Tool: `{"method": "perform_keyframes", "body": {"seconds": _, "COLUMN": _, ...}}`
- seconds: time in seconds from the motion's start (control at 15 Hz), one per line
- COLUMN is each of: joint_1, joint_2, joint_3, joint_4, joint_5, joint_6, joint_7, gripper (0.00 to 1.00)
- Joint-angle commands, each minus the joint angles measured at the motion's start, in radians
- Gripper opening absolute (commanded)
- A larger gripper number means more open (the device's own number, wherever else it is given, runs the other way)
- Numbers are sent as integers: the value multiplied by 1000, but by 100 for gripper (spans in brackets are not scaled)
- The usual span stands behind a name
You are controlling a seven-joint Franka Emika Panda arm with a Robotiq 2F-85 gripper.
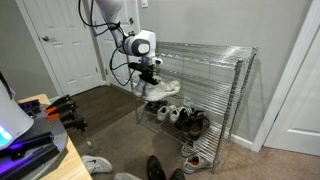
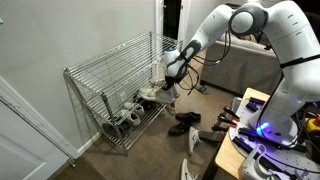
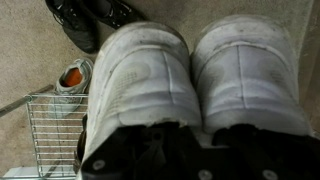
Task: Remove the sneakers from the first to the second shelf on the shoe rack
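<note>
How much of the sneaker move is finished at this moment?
Done: the sneakers are off the top tier, which looks bare. In hand: the jaws are shut on the pair, held over carpet at the end of the rack. Left: setting them on the second shelf and letting go.

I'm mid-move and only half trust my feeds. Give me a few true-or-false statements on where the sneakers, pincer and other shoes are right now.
1. The pincer is shut on both white sneakers at once. True.
2. The sneakers rest on the top tier of the shoe rack. False: they hang in the pincer at the rack's end, below that tier, with carpet under them in the wrist view.
3. Dark shoes sit on a lower tier. True.
4. No shoes lie on the floor. False: a black pair lies on the carpet beside the rack.
</note>
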Motion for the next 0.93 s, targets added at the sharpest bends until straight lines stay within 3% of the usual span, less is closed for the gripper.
{"method": "perform_keyframes", "body": {"seconds": 0.0, "joint_1": -30, "joint_2": -12, "joint_3": 46, "joint_4": 4, "joint_5": 43, "joint_6": 6, "joint_7": -71, "gripper": 5}}
{"method": "perform_keyframes", "body": {"seconds": 0.53, "joint_1": -14, "joint_2": 50, "joint_3": 40, "joint_4": 176, "joint_5": 42, "joint_6": -38, "joint_7": -60, "gripper": 5}}
{"method": "perform_keyframes", "body": {"seconds": 0.87, "joint_1": -15, "joint_2": 162, "joint_3": 35, "joint_4": 275, "joint_5": 37, "joint_6": 47, "joint_7": -65, "gripper": 5}}
